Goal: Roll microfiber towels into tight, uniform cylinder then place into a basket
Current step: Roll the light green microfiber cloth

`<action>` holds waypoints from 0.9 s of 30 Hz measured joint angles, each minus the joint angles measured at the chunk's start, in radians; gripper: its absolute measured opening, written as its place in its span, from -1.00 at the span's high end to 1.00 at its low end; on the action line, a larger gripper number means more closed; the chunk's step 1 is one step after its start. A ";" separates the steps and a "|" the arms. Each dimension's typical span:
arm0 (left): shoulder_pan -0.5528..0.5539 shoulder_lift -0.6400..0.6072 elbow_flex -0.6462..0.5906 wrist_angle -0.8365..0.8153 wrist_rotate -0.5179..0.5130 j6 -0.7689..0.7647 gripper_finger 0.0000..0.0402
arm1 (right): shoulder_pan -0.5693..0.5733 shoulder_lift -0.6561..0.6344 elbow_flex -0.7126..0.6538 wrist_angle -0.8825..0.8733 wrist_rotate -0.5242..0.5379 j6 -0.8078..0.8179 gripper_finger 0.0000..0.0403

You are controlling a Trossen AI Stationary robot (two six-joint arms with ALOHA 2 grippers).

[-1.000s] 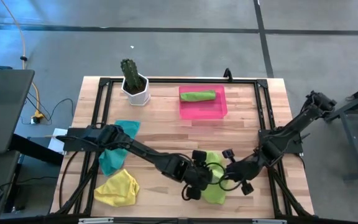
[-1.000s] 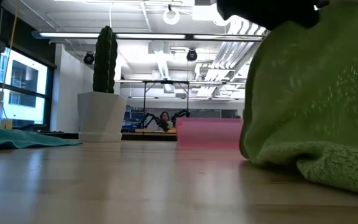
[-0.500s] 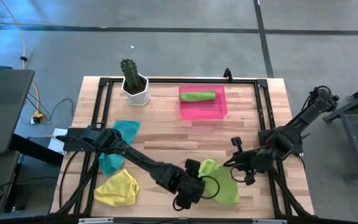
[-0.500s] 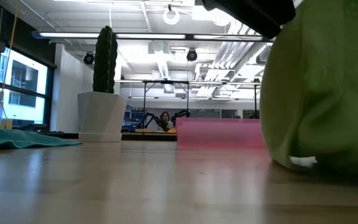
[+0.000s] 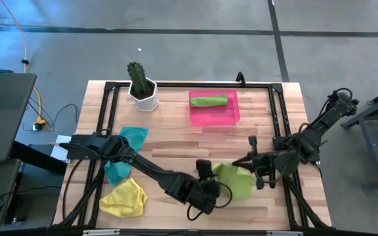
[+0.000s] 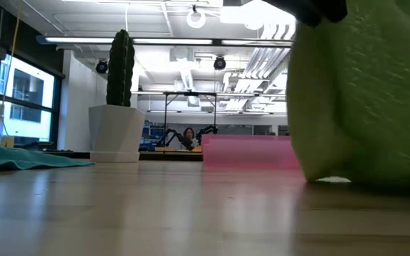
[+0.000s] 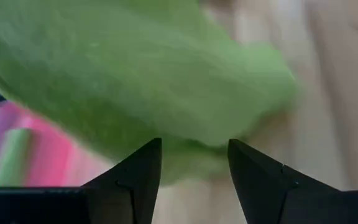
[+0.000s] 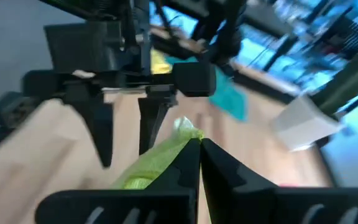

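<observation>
Low view: green towel [image 6: 365, 92] hides basket's [image 6: 244, 153] right end.

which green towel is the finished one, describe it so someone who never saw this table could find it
Start at the cactus pot on the table's far edge and look along that edge to the pink basket. The finished green towel lies inside it. It is the only one rolled into a cylinder; the other green towel hangs loose between the two grippers.
</observation>
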 joint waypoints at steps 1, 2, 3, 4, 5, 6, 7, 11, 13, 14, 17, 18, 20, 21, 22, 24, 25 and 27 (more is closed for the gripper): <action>0.000 0.000 0.000 0.009 -0.050 -0.007 0.13 | 0.000 0.000 0.000 0.017 0.023 -0.035 1.00; 0.000 0.000 0.001 0.014 -0.104 -0.022 0.13 | 0.000 0.000 0.000 0.042 0.053 -0.073 1.00; 0.000 0.000 0.001 0.012 -0.155 -0.041 0.13 | 0.001 0.000 0.000 0.070 0.085 -0.108 1.00; 0.000 0.000 0.001 0.007 -0.198 -0.061 0.13 | 0.001 0.000 0.000 0.100 0.117 -0.136 1.00; 0.001 0.000 0.001 -0.002 -0.234 -0.082 0.13 | 0.001 0.000 0.000 0.127 0.145 -0.158 1.00; 0.001 0.000 0.001 -0.014 -0.266 -0.104 0.13 | 0.000 0.000 0.000 0.150 0.168 -0.171 1.00; 0.001 0.000 0.001 -0.023 -0.291 -0.120 0.13 | 0.000 0.000 0.000 0.168 0.184 -0.186 1.00; 0.000 0.000 0.001 -0.053 -0.333 -0.161 0.13 | 0.001 0.000 0.000 0.170 0.166 -0.186 1.00; 0.000 -0.001 0.001 -0.088 -0.337 -0.201 0.13 | 0.006 0.000 0.000 0.166 0.138 -0.180 1.00; 0.000 -0.001 0.001 -0.110 -0.338 -0.223 0.13 | 0.011 0.000 0.000 0.166 0.136 -0.175 1.00; 0.002 -0.001 0.001 -0.191 -0.344 -0.292 0.13 | 0.032 0.000 0.000 0.174 0.137 -0.163 1.00; 0.002 -0.001 0.001 -0.213 -0.344 -0.311 0.13 | 0.038 0.000 0.000 0.177 0.137 -0.164 1.00; 0.002 -0.001 0.001 -0.241 -0.333 -0.342 0.13 | 0.052 0.000 0.000 0.192 0.137 -0.168 1.00; 0.003 -0.001 0.001 -0.245 -0.320 -0.348 0.13 | 0.058 0.000 0.000 0.199 0.137 -0.171 1.00; 0.003 -0.001 0.001 -0.244 -0.301 -0.348 0.13 | 0.061 0.000 0.000 0.204 0.137 -0.171 1.00; 0.005 -0.001 0.001 -0.236 -0.261 -0.348 0.13 | 0.066 0.000 0.000 0.217 0.149 -0.168 1.00; 0.008 -0.001 0.001 -0.235 -0.245 -0.350 0.13 | 0.067 0.000 0.000 0.222 0.158 -0.164 1.00; 0.008 -0.001 0.001 -0.234 -0.215 -0.359 0.13 | 0.066 0.000 0.000 0.228 0.177 -0.163 1.00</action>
